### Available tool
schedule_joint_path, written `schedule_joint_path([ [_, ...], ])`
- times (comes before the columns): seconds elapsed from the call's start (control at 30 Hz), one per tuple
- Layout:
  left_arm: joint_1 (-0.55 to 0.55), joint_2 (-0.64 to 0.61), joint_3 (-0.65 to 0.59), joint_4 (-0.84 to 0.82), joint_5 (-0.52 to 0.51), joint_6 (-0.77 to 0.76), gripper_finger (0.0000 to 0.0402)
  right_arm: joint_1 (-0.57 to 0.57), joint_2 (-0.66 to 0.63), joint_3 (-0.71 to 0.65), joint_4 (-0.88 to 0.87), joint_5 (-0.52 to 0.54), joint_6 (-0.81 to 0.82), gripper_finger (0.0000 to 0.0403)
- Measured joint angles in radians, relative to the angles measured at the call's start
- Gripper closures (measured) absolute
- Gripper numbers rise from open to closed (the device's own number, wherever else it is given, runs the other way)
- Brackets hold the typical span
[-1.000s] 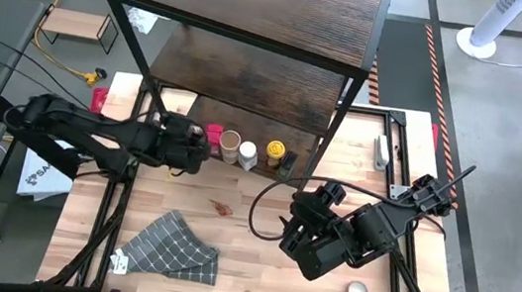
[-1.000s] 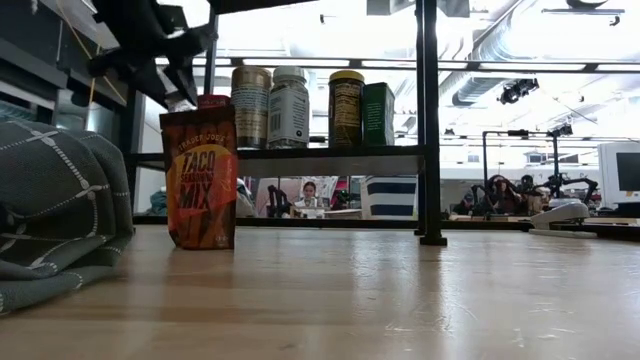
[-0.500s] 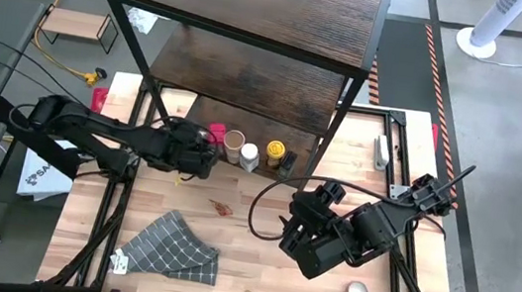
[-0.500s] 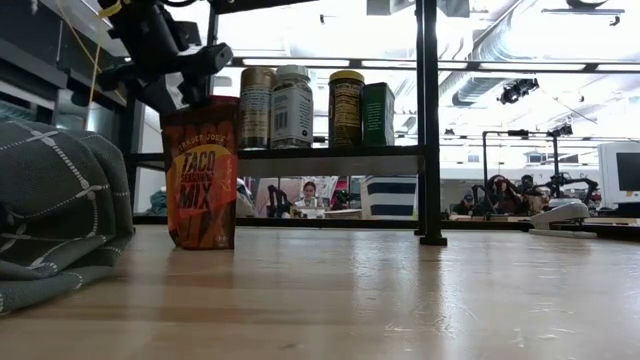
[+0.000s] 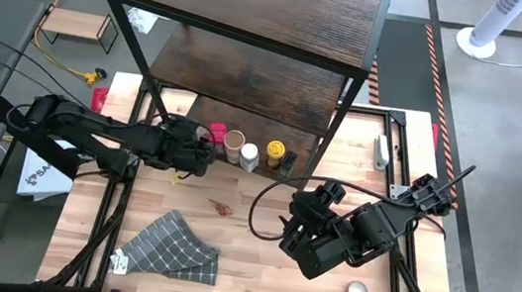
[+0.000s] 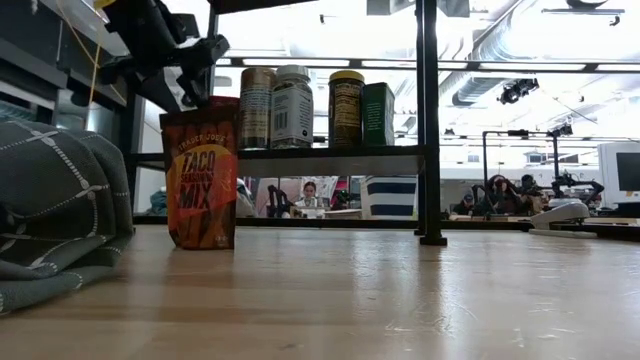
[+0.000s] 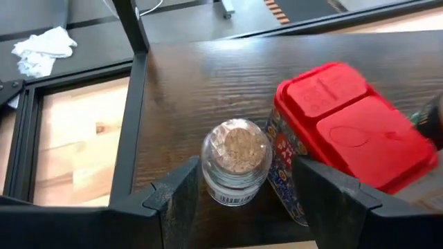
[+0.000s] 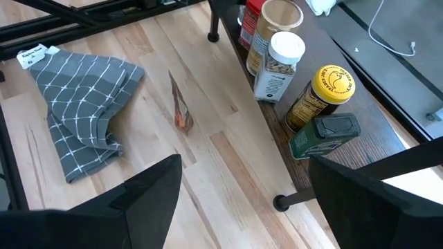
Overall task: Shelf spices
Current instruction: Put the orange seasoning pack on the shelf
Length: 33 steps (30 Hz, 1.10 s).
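On the shelf (image 5: 250, 75) stand six spices (image 8: 277, 62); left hand (image 7: 239, 197) spread over the tan-lidded jar (image 7: 235, 162).

A: Seen past the left gripper (image 7: 239, 200)?
B: Two dark fingers (image 7: 181, 197) spread wide, nothing between the pads. Just beyond the gap, small clear jar (image 7: 235, 160) w/ tan contents, upright on dark wood board (image 7: 201, 83) of the shelf.
A: Beside it?
B: Red-lidded tin (image 7: 353, 135), just beside the jar, touching or nearly, can't tell. Printed label on side, unreadable.
A: Elsewhere?
B: Black frame post (image 7: 133, 28) at board's edge, light wood table (image 7: 69, 138) beyond it, crumpled white cloth (image 7: 43, 48) farther off.
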Motion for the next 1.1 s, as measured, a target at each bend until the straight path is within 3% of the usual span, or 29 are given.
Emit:
schedule_joint_path([
  [0.13, -0.007, -0.072, 0.0, 0.0, 0.029, 0.081, 0.0179, 0.0, 0.0, 0.0, 0.0, 0.0, 0.0, 0.0094],
  [0.33, -0.048, -0.22, 0.0, 0.0, 0.156, 0.249, 0.0181, 0.0, 0.0, 0.0, 0.0, 0.0, 0.001, 0.0094],
  [0.43, -0.082, -0.3, 0.0, 0.0, 0.317, 0.396, 0.0188, 0.0, 0.0, 0.0, 0.0, 0.0, 0.001, 0.0094],
  [0.57, -0.135, -0.395, 0.001, 0.043, 0.651, 0.509, 0.0196, 0.0, 0.0, 0.0, 0.0, -0.005, 0.0, 0.0094],
  [0.63, -0.177, -0.411, 0.001, 0.115, 0.724, 0.533, 0.0199, 0.0, 0.0, 0.0, 0.0, -0.009, -0.006, 0.0094],
  [0.77, -0.263, -0.354, 0.002, 0.271, 0.689, 0.72, 0.0202, 0.0, 0.0, 0.0, 0.0, -0.028, -0.008, 0.0094],
  [0.9, -0.31, -0.217, 0.002, 0.346, 0.644, 0.966, 0.0201, -0.002, 0.0, 0.0, -0.001, -0.06, -0.006, 0.0094],
  [1.1, -0.312, -0.056, 0.031, 0.34, 0.652, 1.03, 0.0201, -0.002, 0.0, 0.0, -0.001, -0.08, 0.0, 0.0094],
])
